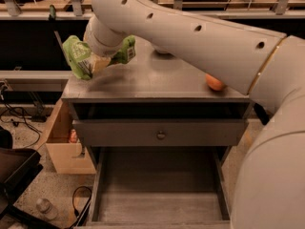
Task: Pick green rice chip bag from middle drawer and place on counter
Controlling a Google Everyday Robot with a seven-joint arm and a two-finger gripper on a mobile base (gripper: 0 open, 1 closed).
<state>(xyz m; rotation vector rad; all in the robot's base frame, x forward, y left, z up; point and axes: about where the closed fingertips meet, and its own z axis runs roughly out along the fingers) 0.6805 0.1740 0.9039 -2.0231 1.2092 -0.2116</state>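
Observation:
The green rice chip bag (77,56) is crumpled around my gripper (99,61) over the left rear part of the counter (157,80), at its left edge. The gripper sits at the end of my large white arm (190,32), which reaches in from the right; it is opening at the bag, and the wrist hides most of the fingers. Whether the bag touches the counter cannot be told. The middle drawer (162,194) stands pulled out at the bottom of the view, its scuffed floor bare.
An orange fruit (214,83) lies on the counter's right side, partly behind my arm. A gray drawer front with a round knob (161,134) is shut above the open drawer. A cardboard box (64,147), a bottle (45,207) and cables are on the floor at left.

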